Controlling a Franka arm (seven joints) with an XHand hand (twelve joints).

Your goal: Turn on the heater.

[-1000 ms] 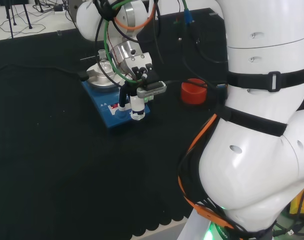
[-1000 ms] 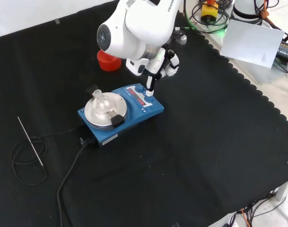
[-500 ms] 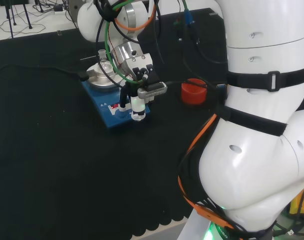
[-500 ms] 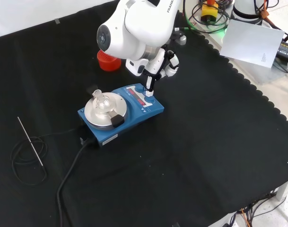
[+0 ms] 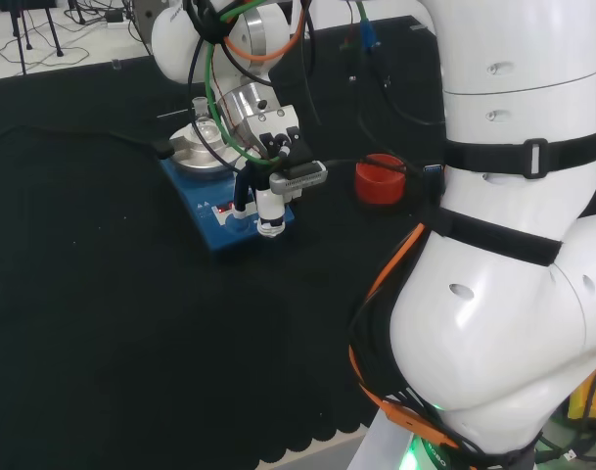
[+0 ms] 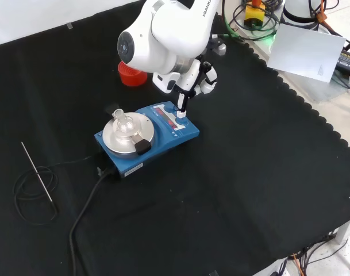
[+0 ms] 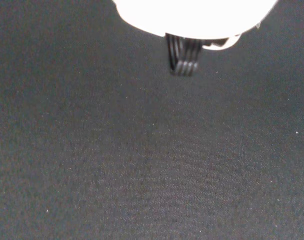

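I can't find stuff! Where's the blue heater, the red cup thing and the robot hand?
heater (image 6: 183, 133): front view, blue top beside its red strip.
red cup (image 5: 378, 181): head view, its side wall.
robot hand (image 6: 182, 102): front view, black finger reaching down to the heater.

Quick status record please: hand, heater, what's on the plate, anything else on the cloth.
hand: one straight finger pointing down, tip at the heater's front panel; contact cannot be told
heater: blue, on the black cloth, cable running off toward the front view's lower left
plate: round, metal, carrying a small glass flask
red ribbed ring: beyond the heater in the front view
thin rod: far left in the front view
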